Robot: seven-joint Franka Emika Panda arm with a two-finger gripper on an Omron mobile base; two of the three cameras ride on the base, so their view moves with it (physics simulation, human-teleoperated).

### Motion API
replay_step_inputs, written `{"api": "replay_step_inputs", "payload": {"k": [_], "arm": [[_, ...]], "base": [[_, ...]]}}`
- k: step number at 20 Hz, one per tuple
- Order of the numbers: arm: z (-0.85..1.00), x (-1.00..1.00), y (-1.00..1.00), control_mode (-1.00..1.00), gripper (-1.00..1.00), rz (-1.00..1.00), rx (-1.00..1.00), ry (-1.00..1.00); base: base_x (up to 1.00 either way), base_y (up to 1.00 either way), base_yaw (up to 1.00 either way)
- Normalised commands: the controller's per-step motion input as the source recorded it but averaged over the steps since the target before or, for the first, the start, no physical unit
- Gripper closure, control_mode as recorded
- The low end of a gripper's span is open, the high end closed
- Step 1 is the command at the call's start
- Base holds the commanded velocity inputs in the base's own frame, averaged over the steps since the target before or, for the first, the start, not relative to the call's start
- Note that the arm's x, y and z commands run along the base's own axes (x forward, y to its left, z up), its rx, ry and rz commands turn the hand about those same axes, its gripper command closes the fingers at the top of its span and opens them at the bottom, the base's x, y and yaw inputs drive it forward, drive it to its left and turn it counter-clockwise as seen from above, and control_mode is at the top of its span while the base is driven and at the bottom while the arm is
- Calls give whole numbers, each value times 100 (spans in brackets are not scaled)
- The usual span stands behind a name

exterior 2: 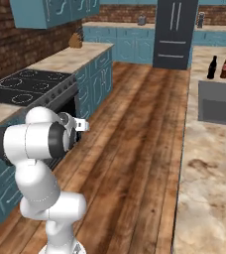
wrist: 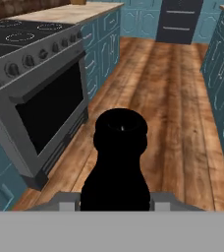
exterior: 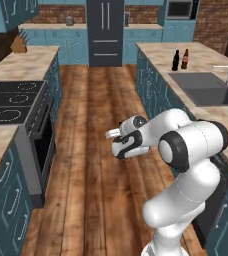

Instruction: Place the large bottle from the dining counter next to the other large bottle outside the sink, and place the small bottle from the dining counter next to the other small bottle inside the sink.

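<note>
Gripper [wrist: 115, 206] apparently clamped on a black bottle [wrist: 116, 162], held over the wood floor with the sink [exterior: 206, 87] at two o'clock; a loose grasp risks dropping it in transit.

Base cams sit behind the arm, facing down the wooden plank floor [exterior: 98, 150] aisle; both catch the black glass cooktop [exterior 2: 23, 87]. Hand cam looks past the fingers, close, at the same floor.

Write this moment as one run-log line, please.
end effector shut on black bottle | over floor beside stove | dark bottle and reddish bottle beside sink
</note>
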Motion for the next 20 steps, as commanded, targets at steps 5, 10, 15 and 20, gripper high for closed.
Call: {"api": "replay_step_inputs", "payload": {"k": [5, 10, 15, 20], "arm": [[0, 0, 0, 100, 100, 0, 0, 0], [0, 0, 0, 100, 100, 0, 0, 0], [0, 0, 0, 100, 100, 0, 0, 0], [0, 0, 0, 100, 100, 0, 0, 0]], "base": [[89, 40, -40], [89, 41, -40], [84, 40, -40], [76, 40, -40]]}}
